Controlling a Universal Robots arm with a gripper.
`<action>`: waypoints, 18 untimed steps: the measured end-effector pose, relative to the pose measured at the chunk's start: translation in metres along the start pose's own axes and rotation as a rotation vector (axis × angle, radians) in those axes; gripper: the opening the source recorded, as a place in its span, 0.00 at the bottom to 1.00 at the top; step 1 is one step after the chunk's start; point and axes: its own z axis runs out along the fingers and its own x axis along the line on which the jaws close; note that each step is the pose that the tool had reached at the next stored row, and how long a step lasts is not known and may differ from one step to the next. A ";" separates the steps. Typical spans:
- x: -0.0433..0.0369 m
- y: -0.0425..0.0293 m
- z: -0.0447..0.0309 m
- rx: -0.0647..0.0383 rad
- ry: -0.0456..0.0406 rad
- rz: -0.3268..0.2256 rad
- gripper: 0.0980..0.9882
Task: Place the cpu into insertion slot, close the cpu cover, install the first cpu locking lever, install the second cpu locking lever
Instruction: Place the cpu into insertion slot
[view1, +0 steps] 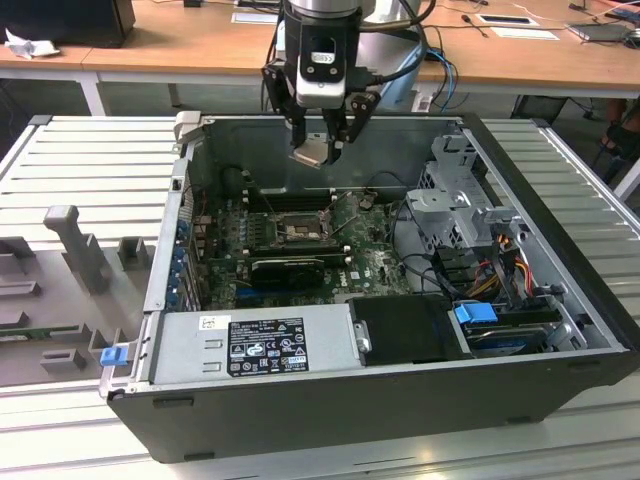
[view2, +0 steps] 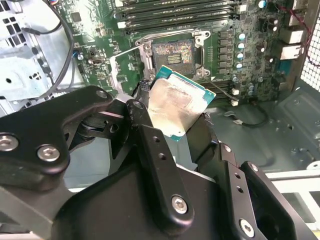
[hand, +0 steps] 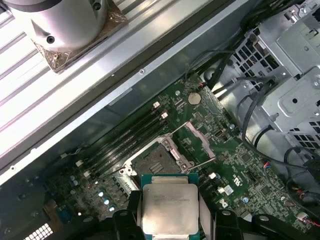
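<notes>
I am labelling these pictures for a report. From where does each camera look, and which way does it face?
Exterior view: off the arm, looking down into the open computer case; the gripper shows.
First wrist view: on the arm, facing the motherboard; fingers show.
Second wrist view: on the arm, facing along the black fingers.
All three share the held cpu and the empty insertion slot.

The socket (view1: 297, 232) lies open from above, its cover (hand: 196, 143) (a hinged plate) tipped up beside it. A drive cage (view1: 455, 195) and cables (view1: 500, 262) crowd the exterior view's right.
</notes>
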 end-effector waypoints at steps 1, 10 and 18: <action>0.0000 0.0000 0.0001 0.000 -0.0016 0.019 0.50; 0.0000 -0.0001 0.0007 -0.003 -0.0129 0.151 0.50; 0.0000 -0.0001 0.0011 -0.005 -0.0186 0.217 0.50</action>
